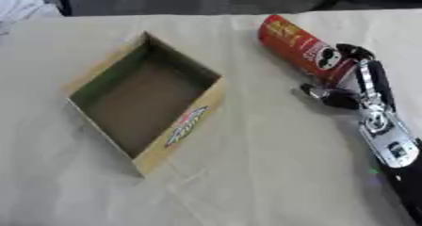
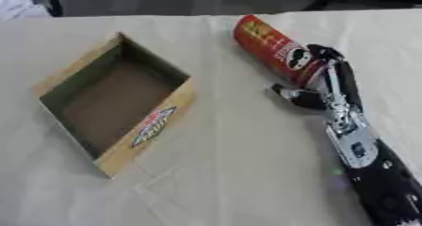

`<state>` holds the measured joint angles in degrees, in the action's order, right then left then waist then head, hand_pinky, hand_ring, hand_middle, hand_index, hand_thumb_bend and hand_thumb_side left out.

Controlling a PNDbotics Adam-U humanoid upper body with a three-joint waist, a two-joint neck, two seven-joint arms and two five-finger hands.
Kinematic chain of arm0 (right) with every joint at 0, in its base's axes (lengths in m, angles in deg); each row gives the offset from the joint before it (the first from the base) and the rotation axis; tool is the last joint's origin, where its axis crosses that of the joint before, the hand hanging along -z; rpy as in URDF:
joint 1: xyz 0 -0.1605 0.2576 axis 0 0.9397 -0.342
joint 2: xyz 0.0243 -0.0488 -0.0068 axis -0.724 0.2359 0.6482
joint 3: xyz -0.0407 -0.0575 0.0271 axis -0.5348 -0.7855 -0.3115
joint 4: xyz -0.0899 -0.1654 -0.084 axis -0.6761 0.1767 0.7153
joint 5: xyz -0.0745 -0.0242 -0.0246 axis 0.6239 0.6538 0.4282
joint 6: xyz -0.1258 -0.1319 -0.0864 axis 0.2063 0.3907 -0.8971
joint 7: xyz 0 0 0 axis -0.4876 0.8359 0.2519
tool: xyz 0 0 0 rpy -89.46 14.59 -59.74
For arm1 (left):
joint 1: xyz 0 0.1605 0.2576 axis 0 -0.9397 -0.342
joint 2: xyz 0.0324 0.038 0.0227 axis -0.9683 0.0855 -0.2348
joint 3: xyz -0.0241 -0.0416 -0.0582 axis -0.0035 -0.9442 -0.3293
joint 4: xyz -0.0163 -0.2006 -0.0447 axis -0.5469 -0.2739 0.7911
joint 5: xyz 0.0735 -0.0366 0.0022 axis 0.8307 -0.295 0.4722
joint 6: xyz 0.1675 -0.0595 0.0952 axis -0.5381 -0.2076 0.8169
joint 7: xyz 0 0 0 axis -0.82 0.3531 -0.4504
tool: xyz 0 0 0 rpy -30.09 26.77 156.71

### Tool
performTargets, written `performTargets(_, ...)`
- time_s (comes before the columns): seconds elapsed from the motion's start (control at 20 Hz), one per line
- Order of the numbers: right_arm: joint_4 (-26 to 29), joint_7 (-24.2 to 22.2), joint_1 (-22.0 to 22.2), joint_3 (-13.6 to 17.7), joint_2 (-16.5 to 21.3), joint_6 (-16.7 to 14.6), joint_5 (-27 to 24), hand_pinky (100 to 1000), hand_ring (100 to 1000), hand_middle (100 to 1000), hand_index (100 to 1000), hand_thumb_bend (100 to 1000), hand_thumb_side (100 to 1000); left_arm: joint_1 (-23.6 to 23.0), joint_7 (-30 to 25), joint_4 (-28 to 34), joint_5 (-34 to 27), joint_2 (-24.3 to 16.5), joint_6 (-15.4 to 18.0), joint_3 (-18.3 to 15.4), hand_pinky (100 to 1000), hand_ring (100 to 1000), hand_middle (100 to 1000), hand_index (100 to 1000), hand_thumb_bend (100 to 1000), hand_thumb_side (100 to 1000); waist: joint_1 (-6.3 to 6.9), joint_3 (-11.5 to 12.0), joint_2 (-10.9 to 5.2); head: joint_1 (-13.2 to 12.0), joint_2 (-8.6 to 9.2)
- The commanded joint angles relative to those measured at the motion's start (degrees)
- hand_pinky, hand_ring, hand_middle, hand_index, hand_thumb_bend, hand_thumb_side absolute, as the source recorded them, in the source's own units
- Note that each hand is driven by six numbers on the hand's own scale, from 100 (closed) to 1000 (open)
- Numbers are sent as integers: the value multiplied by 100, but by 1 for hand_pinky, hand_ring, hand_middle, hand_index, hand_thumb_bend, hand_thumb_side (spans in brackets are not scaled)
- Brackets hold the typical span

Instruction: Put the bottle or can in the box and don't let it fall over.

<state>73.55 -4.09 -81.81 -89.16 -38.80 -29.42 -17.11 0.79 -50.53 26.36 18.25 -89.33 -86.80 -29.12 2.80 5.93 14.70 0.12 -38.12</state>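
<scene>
- Left eye view: a red can (image 1: 298,44) lies on its side on the paper-covered table (image 1: 272,173), well right of the open cardboard box (image 1: 188,126), outside it.
- Left eye view: the right hand (image 1: 356,84) reaches in from the lower right, fingers and thumb open about the can's near end.
- Right eye view: the box is empty, a red-and-white label on its near wall; the left hand does not show.
</scene>
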Motion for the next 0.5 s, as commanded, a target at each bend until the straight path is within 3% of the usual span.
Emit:
performTargets(0.05,30,-71,-46,5,36,-41,-23,579,790,700,802,682,100,75,-5,86,-3,-98,-22,-64,627,978,712,673,452,595,-1,12,-77,-12,43)
performTargets(0.2,53,-23,-42,15,41,-96,-150,568,776,675,771,656,100,77,-7,89,-1,-100,-21,-64,626,977,711,673,452,594,-6,13,-84,-21,44)
performTargets(0.35,80,75,-43,13,51,-176,-268,554,764,642,736,555,100,80,-10,92,4,-98,-18,-65,626,977,709,672,449,594,-14,28,-94,-28,47)
performTargets(0.5,82,169,-38,4,59,-247,-315,553,763,640,734,547,100,81,-10,94,5,-96,-18,-66,626,977,709,672,449,594,-19,38,-99,-26,53)
